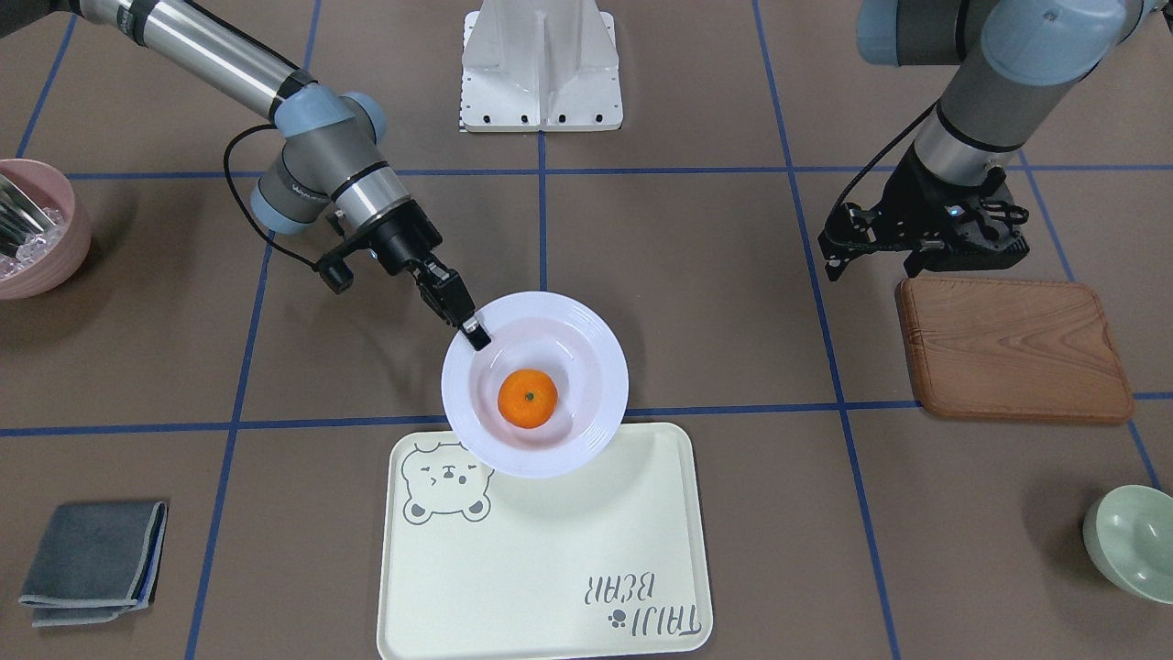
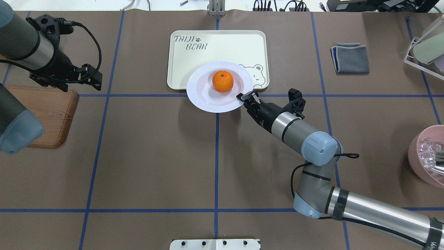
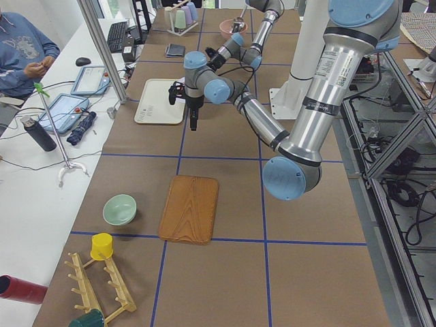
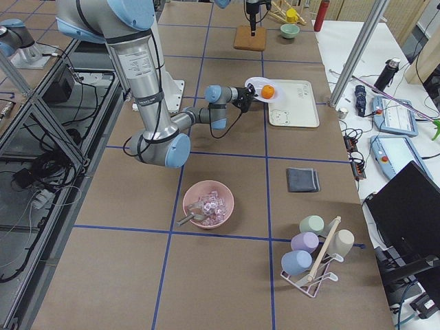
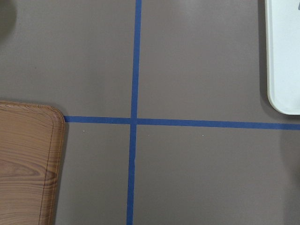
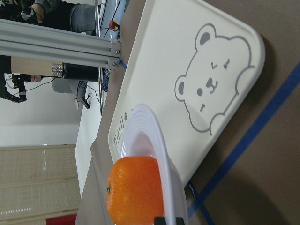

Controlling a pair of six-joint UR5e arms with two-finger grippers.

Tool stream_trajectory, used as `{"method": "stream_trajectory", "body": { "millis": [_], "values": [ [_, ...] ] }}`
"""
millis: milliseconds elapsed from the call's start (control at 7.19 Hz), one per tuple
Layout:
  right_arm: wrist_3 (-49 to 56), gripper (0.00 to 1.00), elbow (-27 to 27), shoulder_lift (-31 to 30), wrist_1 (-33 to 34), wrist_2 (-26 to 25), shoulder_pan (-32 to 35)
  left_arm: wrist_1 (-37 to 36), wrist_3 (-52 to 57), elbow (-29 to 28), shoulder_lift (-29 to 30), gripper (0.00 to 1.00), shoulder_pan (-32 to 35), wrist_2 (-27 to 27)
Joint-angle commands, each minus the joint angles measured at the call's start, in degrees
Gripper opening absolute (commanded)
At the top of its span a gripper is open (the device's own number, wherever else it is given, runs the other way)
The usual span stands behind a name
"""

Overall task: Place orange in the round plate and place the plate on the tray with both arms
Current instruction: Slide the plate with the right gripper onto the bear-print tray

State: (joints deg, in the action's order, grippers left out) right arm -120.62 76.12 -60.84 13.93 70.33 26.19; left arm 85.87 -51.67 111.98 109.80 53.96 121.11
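– Overhead exterior: right gripper [image 2: 244,97] is clamped narrow on the round plate's [image 2: 208,99] robot-side rim. The plate straddles the tray's [image 2: 215,48] near edge, part over tray, part over table [image 2: 156,156].
– And the orange [image 2: 222,81]?
– Centre of the plate's well. Right wrist view adds the rim edge-on, with the bear drawing [image 6: 211,84] just beyond. Lifted, not resting on the tray lip.
– And the left gripper [image 2: 66,83]?
– Over bare table, just beside the wooden board [image 2: 41,114], nothing in it. Its wrist view shows only table, board corner and tray corner, no fingers, but the gripper is wide open.
– Other containers?
– The pink bowl [image 1: 69,247] holds clear chunks [image 1: 32,249] and a metal utensil [image 1: 16,215]. The green bowl [image 1: 1132,541] sits well apart.
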Motion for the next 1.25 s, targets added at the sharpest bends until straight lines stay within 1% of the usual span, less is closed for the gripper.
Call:
{"method": "stream_trajectory", "body": {
  "millis": [0, 139, 278, 417, 556, 695, 834, 974, 1113],
  "values": [
    [-0.9, 0.00, -10.7, 7.9, 2.4, -0.9, 3.6, 0.0, -0.1, 0.1, 0.1, 0.98, -0.1, 0.0],
    [-2.5, 0.00, -14.8, 12.1, 5.3, -0.9, 4.8, 0.1, 0.0, -0.2, 0.0, 0.98, -0.1, -0.1],
    [-3.0, 0.00, -18.1, 14.1, 5.7, -0.9, 5.2, 0.1, -0.1, -0.4, 0.1, 0.98, -0.1, -0.1],
    [-3.3, 0.00, -19.5, 14.9, 6.0, -1.0, 5.2, 0.1, -0.1, -0.1, 0.0, 0.98, -0.1, -0.1],
    [-5.3, 0.00, -19.6, 16.2, 9.7, -1.8, 5.2, 0.1, -0.1, -0.4, 0.1, 0.98, -0.2, -0.1],
    [-5.9, 0.63, -19.6, 17.1, 11.5, -2.5, 5.1, 0.1, -0.1, -0.5, 0.1, 0.98, -0.2, -0.1],
    [-5.9, 1.00, -19.5, 17.2, 11.5, -2.4, 5.2, 0.1, -0.1, -0.5, 0.1, 0.98, -0.2, -0.2],
    [-6.0, 1.00, -18.5, 16.7, 11.5, -2.4, 5.1, 0.1, -0.2, -0.6, 0.1, 0.98, -0.4, -0.2],
    [-6.2, 1.00, -12.7, 13.6, 11.6, -2.3, 4.1, 0.1, -0.3, -0.7, 0.2, 0.98, -0.4, -0.2]
  ]
}}
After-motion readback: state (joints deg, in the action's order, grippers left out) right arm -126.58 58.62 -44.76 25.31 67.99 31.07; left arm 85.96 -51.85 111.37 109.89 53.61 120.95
